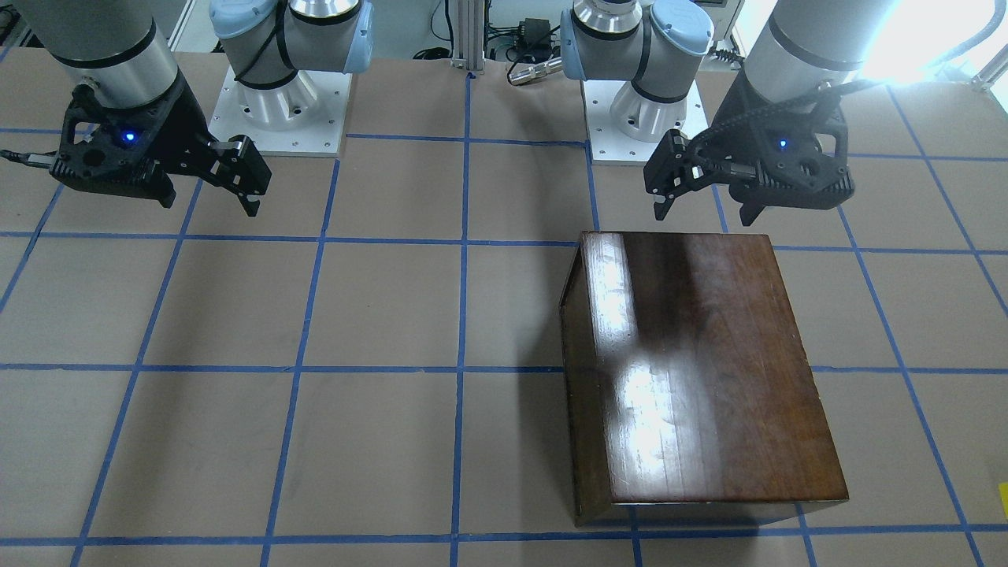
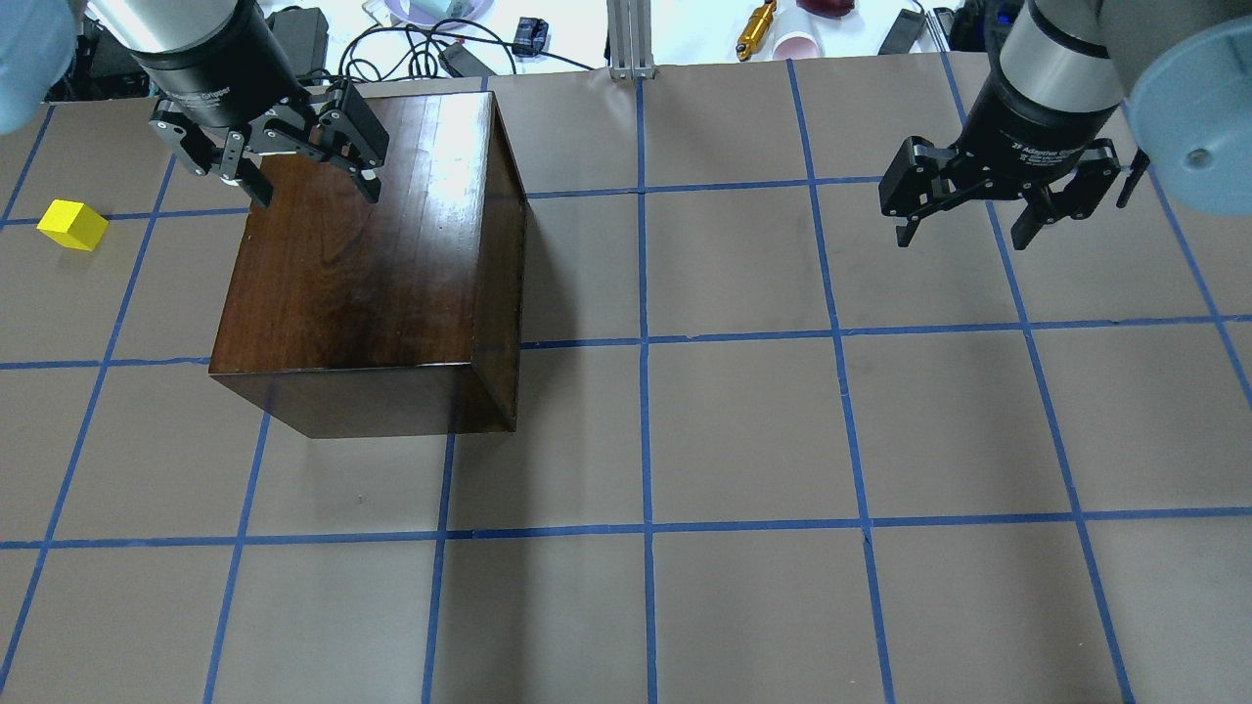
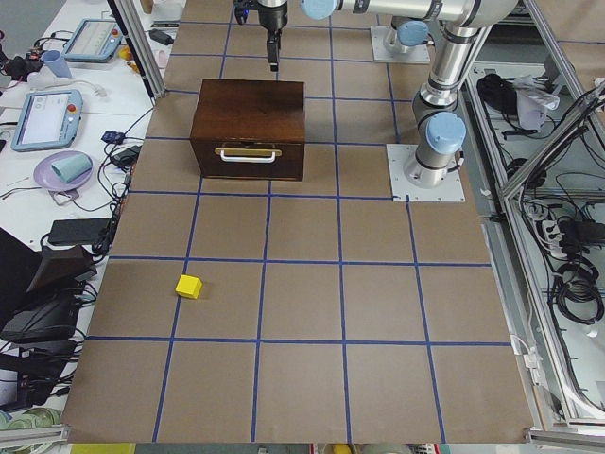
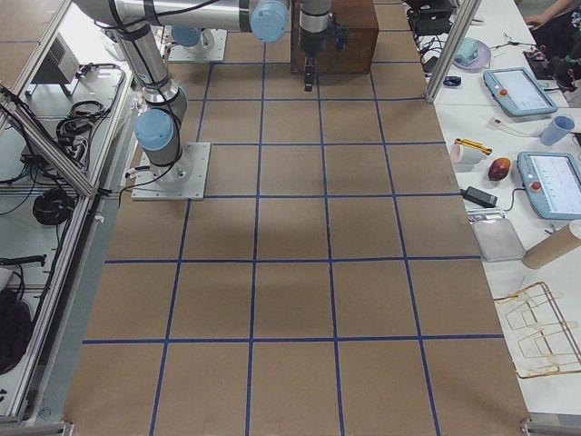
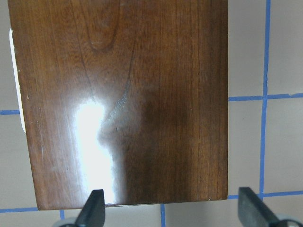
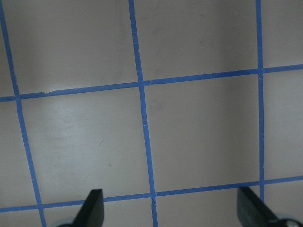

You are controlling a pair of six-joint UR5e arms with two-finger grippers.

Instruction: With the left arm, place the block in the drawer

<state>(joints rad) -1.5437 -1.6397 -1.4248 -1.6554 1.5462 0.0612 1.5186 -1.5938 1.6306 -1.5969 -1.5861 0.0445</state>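
Note:
The yellow block (image 2: pixel 72 224) lies on the table to the left of the dark brown box (image 2: pixel 362 264), apart from it; it also shows in the exterior left view (image 3: pixel 189 286). The drawer (image 3: pixel 248 156) is pushed shut in the box, and its handled front faces the block's side. My left gripper (image 2: pixel 315 194) is open and empty. It hangs over the box top's far left part; the left wrist view looks down on that top (image 5: pixel 128 104). My right gripper (image 2: pixel 963 240) is open and empty, over bare table at the far right.
The table is brown paper with a blue tape grid (image 2: pixel 641 342). Cables and small items (image 2: pixel 773 24) lie past the far edge. The arm bases (image 1: pixel 276 110) stand at the robot's side. Tablets and dishes (image 3: pixel 61 170) sit on a side bench.

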